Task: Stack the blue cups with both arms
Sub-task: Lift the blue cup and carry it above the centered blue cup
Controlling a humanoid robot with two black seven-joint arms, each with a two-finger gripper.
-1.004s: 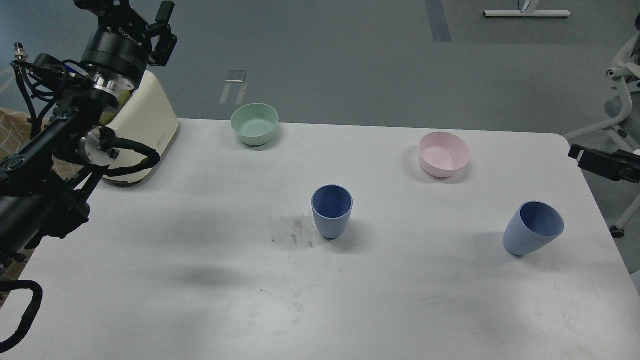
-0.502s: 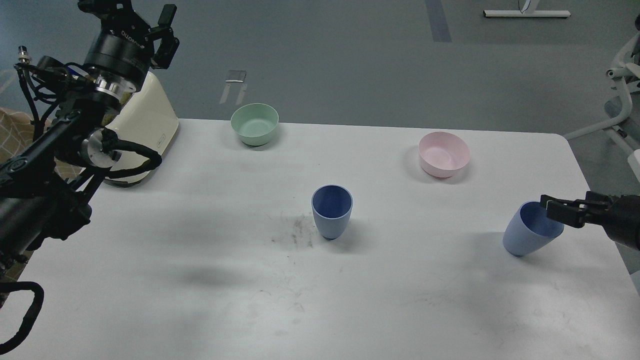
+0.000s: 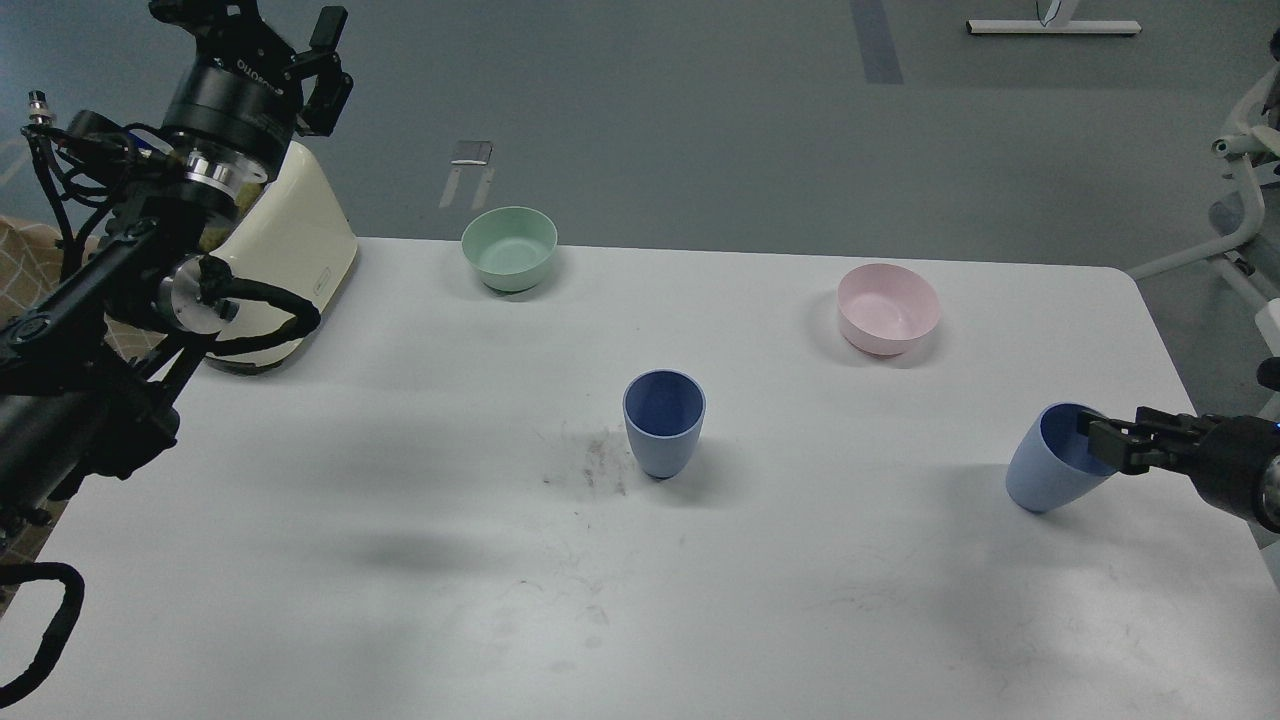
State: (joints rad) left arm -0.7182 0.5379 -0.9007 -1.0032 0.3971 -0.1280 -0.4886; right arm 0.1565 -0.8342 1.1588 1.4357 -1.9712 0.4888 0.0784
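Right gripper [image 3: 1100, 438] comes in from the right edge, fingertips at the mouth rim of the right blue cup [image 3: 1050, 472]. It looks like one finger is inside the mouth and one outside the wall, but it's dark and nearly end-on, so I can't tell whether the fingers are apart or pinched on the rim.

That cup sits near the right edge of the tabletop [image 3: 400, 600], standing upright with its mouth up and its narrow base down. Its long axis therefore runs at a slant to the gripper's approach line. That's the relation that matters: a rim pinch is available from this side, not a side grasp around the body.

Second blue cup [image 3: 664, 424] stands upright mid-tabletop, mouth up, well to the left of the right gripper and with nothing around it. The right arm is clearly nearer the right cup.

Left gripper [image 3: 315, 70] is high at far left, above the cream appliance [image 3: 290, 260], well away from both cups. Its fingers look spread and hold nothing. It's closer to the centre cup than to the right one.

Green bowl [image 3: 509, 248] and pink bowl [image 3: 888, 308] sit at the far side, out of the path between the cups.

My read: the grasp on the right cup isn't confirmed, and the stack isn't started.
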